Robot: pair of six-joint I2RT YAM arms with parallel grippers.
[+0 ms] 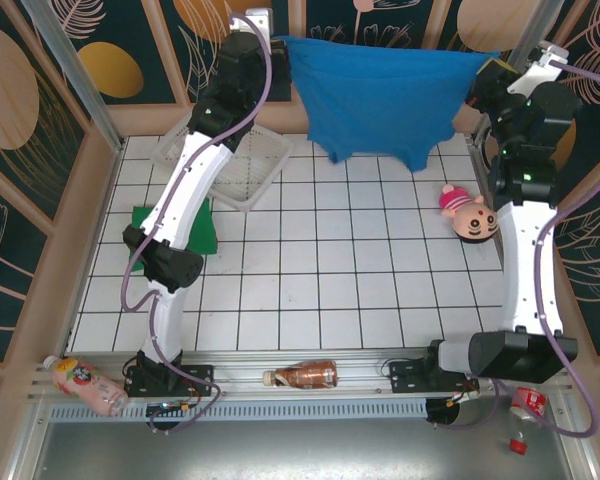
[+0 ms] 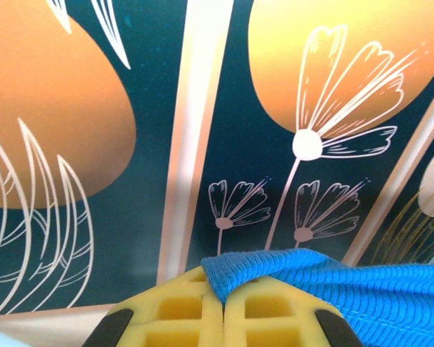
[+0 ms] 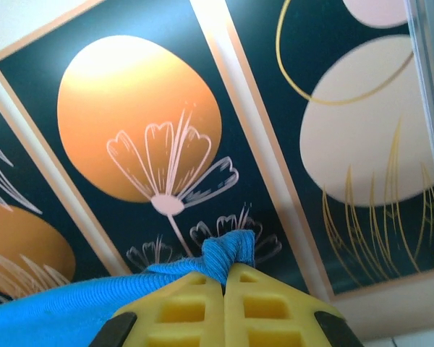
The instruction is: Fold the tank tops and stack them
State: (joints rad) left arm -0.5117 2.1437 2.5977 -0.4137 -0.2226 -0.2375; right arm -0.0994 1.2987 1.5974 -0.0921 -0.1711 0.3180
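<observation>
Across upper centre: blue tank top [image 1: 380,95] aloft

High against the back wall [image 1: 380,15], spread between raised left arm [image 1: 190,180] and right arm [image 1: 526,260]. Clamped at upper left corner by left gripper [image 2: 223,298], at upper right by right gripper [image 3: 224,280].

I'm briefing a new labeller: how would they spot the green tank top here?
Start at the white tiled table, then its left side, near the white plastic lattice basket. The bright green cloth tank top lies flat there, partly under the left arm; the blue cloth tank top hangs aloft.
</observation>
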